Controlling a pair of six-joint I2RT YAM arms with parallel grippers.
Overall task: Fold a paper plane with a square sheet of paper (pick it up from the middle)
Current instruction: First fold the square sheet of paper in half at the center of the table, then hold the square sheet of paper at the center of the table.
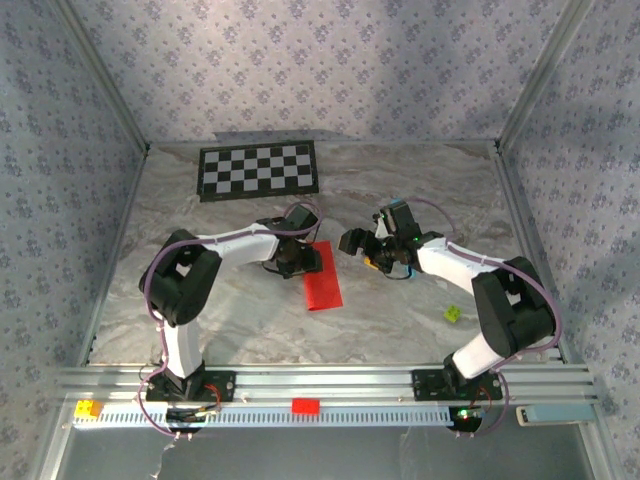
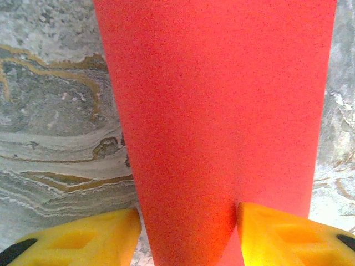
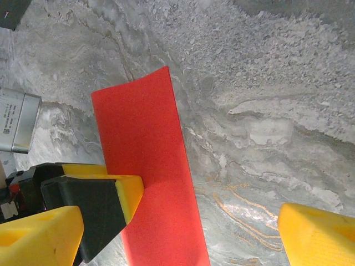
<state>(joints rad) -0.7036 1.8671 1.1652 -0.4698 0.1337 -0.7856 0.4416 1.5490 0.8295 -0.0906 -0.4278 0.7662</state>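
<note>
From above, the red paper (image 1: pixel 323 280) lies mid-table as a narrow folded strip, flat, between the two arms. The left gripper (image 1: pixel 297 262) sits at its far left edge and the right gripper (image 1: pixel 358 243) hangs just right of it, off the paper. The left wrist view shows the jaws open, one yellow finger just off the strip's left edge and the other over the strip. The right wrist view shows the right gripper (image 3: pixel 180 221) spread wide above the strip, holding nothing. The table (image 1: pixel 200 310) is marbled grey. A checkerboard (image 1: pixel 260 170) lies at the back and a small green block (image 1: pixel 453 313) to the right. A red block (image 1: pixel 305 405) and a yellow block (image 1: pixel 88 408) are on the near rail. The walls (image 1: pixel 350 70) are patterned.
</note>
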